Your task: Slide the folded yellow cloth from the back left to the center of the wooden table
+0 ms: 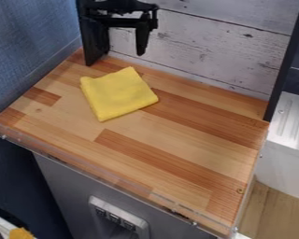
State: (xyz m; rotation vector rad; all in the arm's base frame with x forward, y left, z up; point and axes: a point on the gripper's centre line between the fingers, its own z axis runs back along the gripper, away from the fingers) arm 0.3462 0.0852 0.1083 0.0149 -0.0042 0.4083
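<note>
1. In the camera view, your gripper (pixel 123 51) is at the upper left of the frame, fingers parted, holding nothing, above and behind the yellow cloth (pixel 117 93).
2. The cloth lies nearly flat, left of the frame's centre, on the wooden counter (pixel 177 154). It should handle light, soft and floppy, unlikely to break; you'd best pinch a raised fold or the middle.
3. You have one cloth, one counter, one gripper.

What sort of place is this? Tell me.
Probably a robot test station, perhaps made up as a kitchen corner: a black gripper hangs over a wood-block counter with a clear strip along its front edge and a whitewashed plank panel behind it.
</note>
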